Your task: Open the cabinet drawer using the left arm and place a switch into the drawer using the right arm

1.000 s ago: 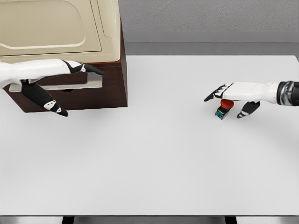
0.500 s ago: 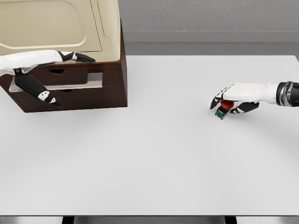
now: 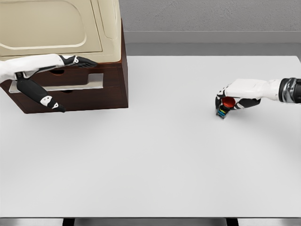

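The right hand partly hides the switch, fingers curled around its red cap; a dark, striped base shows beneath, near the desk's right edge. The left hand, fingers spread, reaches across the cabinet drawer at the far left corner.

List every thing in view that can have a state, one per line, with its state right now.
Cabinet drawer: closed, flush in the brown cabinet.
Switch: upright on the white table, red button on top, fingers wrapped around it.
Left hand: fingers extended, at the cabinet front above the drawer, holding nothing.
Right hand: closed on the switch.
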